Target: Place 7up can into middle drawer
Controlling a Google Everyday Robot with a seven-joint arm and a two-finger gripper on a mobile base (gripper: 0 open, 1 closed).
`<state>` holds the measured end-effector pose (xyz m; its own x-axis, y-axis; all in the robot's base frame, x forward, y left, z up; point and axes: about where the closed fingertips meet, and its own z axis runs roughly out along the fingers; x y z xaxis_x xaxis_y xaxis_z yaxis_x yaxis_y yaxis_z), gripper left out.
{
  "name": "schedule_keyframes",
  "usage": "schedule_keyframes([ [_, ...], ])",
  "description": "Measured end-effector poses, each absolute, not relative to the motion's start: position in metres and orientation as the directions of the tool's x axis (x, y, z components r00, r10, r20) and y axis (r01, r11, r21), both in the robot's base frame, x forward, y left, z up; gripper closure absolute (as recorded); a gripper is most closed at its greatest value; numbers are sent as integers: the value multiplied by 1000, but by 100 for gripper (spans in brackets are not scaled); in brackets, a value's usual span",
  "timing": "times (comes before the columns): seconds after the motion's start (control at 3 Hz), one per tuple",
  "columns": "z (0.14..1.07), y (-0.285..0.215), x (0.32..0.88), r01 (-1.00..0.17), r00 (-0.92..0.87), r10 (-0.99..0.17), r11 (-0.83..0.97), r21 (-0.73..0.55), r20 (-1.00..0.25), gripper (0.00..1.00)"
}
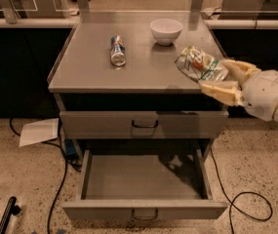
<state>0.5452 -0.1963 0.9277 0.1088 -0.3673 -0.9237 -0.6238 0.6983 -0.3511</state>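
Note:
My gripper [221,76] comes in from the right and is shut on the 7up can [198,64], a stout green and white can held tilted on its side in the air, above the front right corner of the cabinet top [89,67]. The middle drawer [143,177] is pulled out below; its grey floor is bare and its small dark loop handle faces the front. The can hangs above the drawer's right rear part.
A slim blue-red-silver can [118,50] lies on the cabinet top, with a white bowl [166,31] behind it to the right. The upper drawer [144,124] is shut. Cables [246,204] and a sheet of paper [38,131] lie on the floor.

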Motion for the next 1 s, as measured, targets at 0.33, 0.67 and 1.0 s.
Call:
schedule_keyframes([
  [0.33, 890, -195, 545, -638, 38, -319, 721, -268, -947, 100],
  [0.67, 890, -195, 545, -638, 38, -319, 721, -268, -947, 100],
  [1.0, 881, -188, 540, -645, 57, -300, 717, -264, -952, 100],
])
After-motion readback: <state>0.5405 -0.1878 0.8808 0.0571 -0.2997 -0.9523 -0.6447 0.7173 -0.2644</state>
